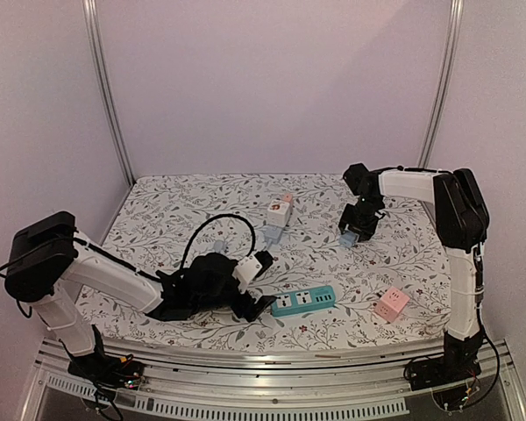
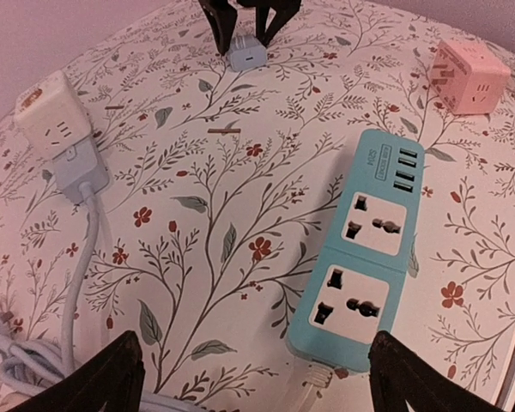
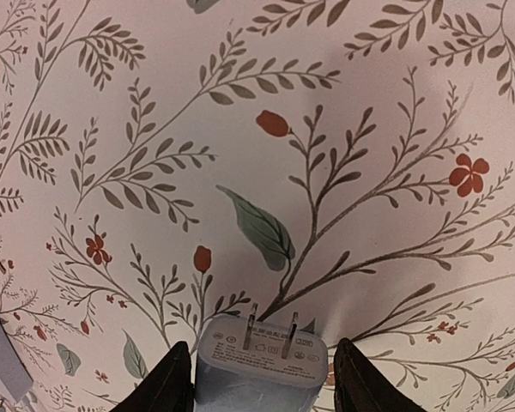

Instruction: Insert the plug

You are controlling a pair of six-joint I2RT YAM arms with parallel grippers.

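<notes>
**Plug** (image 3: 259,360): one, blue-grey, cordless, with two flat prongs pointing out past the fingertips. It lies at the far right of the table (image 1: 175,202), well apart from every socket.

**Right pincer** (image 1: 354,230): one finger (image 3: 167,382) sits close on each side of the plug, the gap narrow. Whether they press it yet cannot be told.

**Power strip** (image 2: 360,249): one, teal, flat at the near middle. It has two large sockets, both empty, and a row of small ports at its far end.

**Cube sockets**: two.
- Pink cube (image 2: 468,75): near right, nothing in it.
- White cube (image 2: 51,116): far middle, holding a corded plug (image 2: 79,172) whose white cable (image 2: 77,275) runs toward the near edge.

**Left pincer** (image 2: 257,386): spread wide and holding nothing, just beside the near end of the power strip.
</notes>
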